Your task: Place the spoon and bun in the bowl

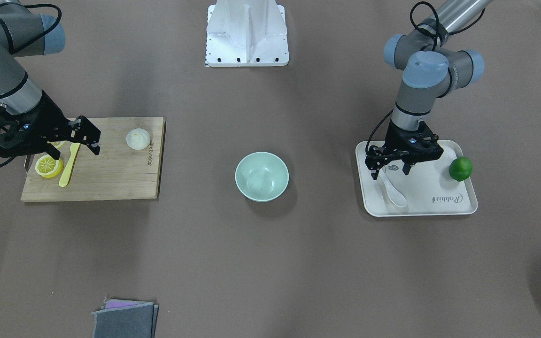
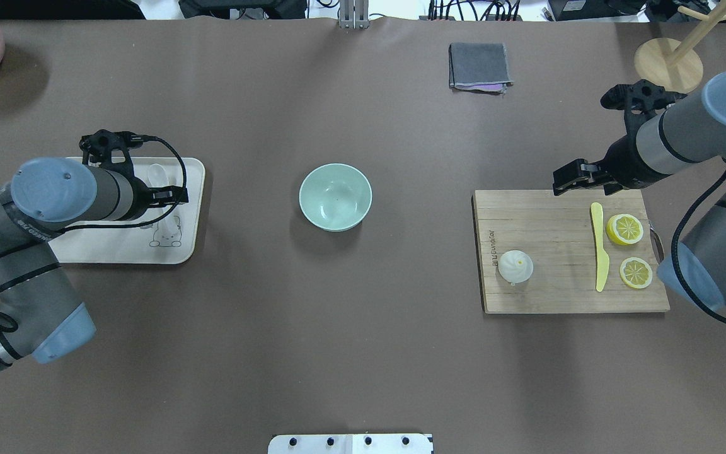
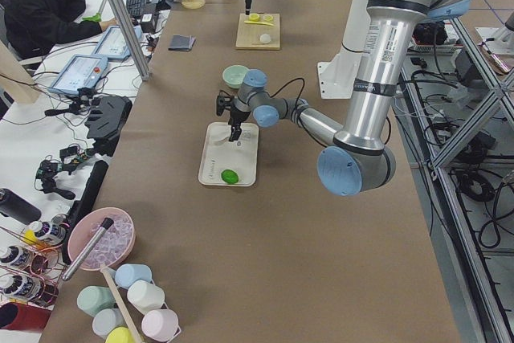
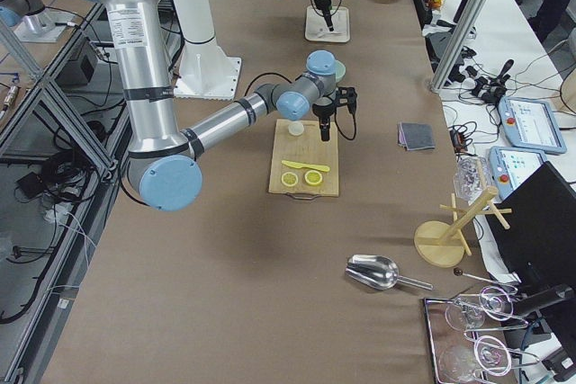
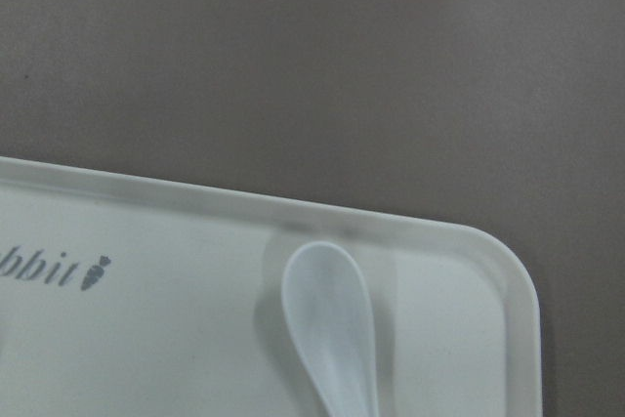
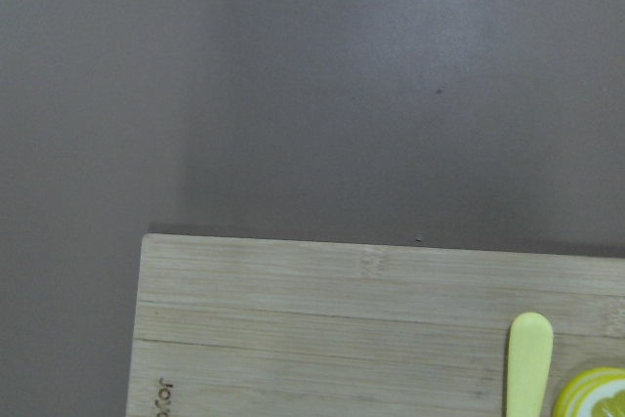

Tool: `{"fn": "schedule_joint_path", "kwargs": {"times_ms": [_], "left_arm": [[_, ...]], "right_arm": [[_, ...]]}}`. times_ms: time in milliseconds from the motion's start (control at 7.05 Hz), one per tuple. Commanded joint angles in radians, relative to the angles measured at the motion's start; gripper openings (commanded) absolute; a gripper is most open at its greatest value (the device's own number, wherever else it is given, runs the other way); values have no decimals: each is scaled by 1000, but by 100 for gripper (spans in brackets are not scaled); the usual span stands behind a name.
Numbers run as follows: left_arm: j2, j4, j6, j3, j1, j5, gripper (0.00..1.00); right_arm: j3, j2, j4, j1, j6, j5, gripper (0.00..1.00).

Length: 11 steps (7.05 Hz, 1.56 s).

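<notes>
Upper half of view is taken up by a flat brown table surface (image 5: 312, 65). Lower half is filled by a pale off-white plastic tray (image 5: 176, 339) with a raised rim; its rounded corner is seen at lower right. A small white glossy soup spoon (image 5: 327, 324) is laid inside the tray near that corner, oval scoop end pointed toward the rim, just short of it, handle cut off by the bottom edge. Grey lettering "bbit" (image 5: 44, 269) with a small carrot mark is printed at far left, partly cropped.
</notes>
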Motion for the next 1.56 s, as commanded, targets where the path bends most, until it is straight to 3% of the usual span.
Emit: {"fn": "schedule_joint_path", "kwargs": {"times_ms": [0,425,851,993,1418], "left_arm": [[0,-1,3,5,13,20,63],[0,-3,2,5,13,18,31],[0,-10,2,-1,13,15,19],[1,-10,5,-17,11,11,0],[1,0,14,-87,-2,3,0]], "right_arm": [[1,6,1,-10,21,-3,100],[1,5,1,-13,22,-3,100],[4,5,-1,-15,36,-3,100],[3,3,-1,-15,36,-3,100],[7,3,-1,-15,50,-1,100]]}}
